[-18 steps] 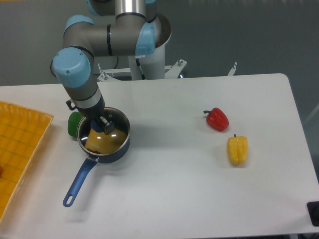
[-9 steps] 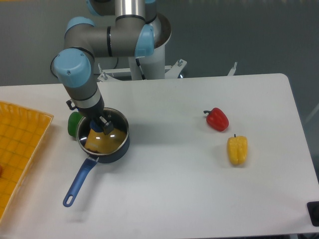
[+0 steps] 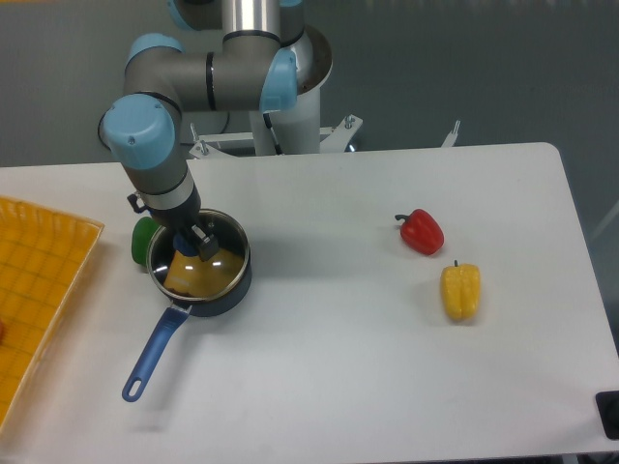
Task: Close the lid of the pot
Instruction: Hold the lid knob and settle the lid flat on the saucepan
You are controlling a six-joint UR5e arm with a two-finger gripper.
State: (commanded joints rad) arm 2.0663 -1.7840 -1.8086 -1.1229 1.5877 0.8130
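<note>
The pot (image 3: pixel 200 269) sits at the table's (image 3: pixel 368 319) left, handle pointing near. The lid (image 3: pixel 218 253) lies over its rim, glass glinting, and the gripper (image 3: pixel 197 243) is pinched on the lid's blue knob. Glass is stiff, slick and breakable; the knob looks the sound place to hold.

Single fixed camera, high front view over table (image 3: pixel 387 348) (whole tabletop).

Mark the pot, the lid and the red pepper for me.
pot (image 3: pixel 235 287), fixed camera, on its dark blue outer wall at the right.
lid (image 3: pixel 228 232), fixed camera, on the glass near its upper right rim.
red pepper (image 3: pixel 423 233), fixed camera, on the middle of its body.
</note>
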